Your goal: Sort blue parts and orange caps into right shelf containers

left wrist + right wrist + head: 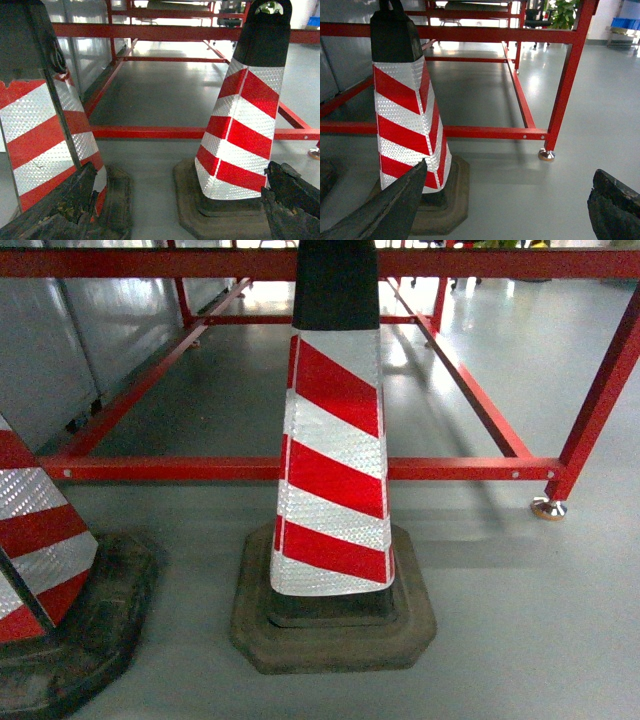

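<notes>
Both claws released—left gripper (180, 210), right gripper (510, 210), scuffed black—before a reflective striped cone (333, 470).

Only the fingers of each gripper show, at the bottom edges of the two wrist views. The left gripper (180, 210) has black fingers (70, 210) — scuffed, flaked and dusty, with ragged edges. The right gripper (507, 210) has the same worn black fingers (395, 210) — broad, tapering wedges.

Grey glossy floor (520, 620) under two red-and-white striped cones (335, 490) and a red frame (470, 469).
</notes>
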